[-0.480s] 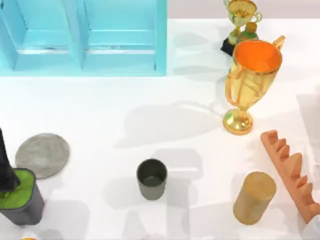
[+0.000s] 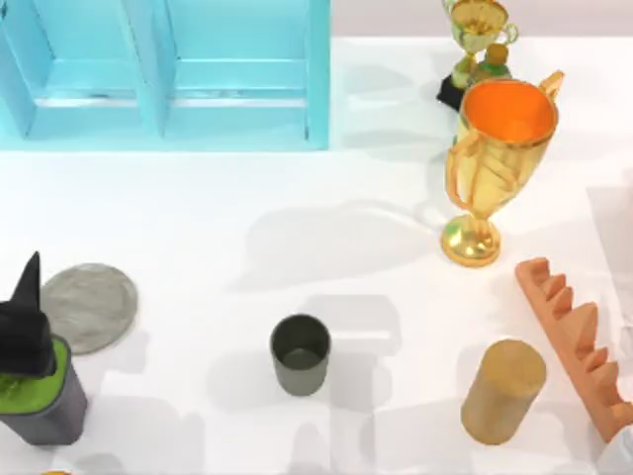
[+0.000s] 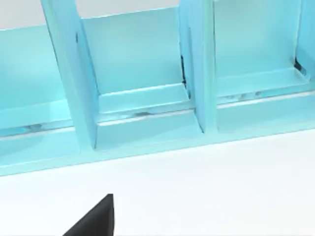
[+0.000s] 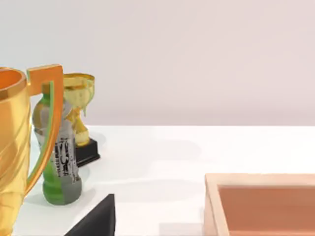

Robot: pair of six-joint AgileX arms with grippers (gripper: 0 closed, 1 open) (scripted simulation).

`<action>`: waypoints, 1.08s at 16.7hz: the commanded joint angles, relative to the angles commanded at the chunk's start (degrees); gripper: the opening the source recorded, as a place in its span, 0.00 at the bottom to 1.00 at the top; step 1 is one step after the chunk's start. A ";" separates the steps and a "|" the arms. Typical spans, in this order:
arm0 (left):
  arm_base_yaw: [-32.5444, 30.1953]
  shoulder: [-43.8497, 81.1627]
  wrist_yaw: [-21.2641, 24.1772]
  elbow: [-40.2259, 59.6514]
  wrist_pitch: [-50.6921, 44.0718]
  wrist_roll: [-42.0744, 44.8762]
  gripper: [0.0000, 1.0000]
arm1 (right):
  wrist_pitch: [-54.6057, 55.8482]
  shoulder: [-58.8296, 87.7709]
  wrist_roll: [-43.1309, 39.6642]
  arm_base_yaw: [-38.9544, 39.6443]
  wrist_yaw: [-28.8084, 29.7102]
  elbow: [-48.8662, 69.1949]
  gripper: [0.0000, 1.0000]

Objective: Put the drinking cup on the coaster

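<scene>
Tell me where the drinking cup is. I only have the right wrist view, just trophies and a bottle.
Observer: The drinking cup stands upright low in the top view, about midway across the table, touching nothing.
Operator: And the coaster?
Observer: The coaster lies flat at the table's left, nothing standing on it, beside a green-topped planter.
Operator: Which arm is nearer to it?
Observer: The left gripper hovers over the planter, at the coaster's edge.
</scene>
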 joint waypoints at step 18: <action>-38.79 88.15 -0.04 71.03 -58.69 35.24 1.00 | 0.00 0.00 0.00 0.00 0.00 0.00 1.00</action>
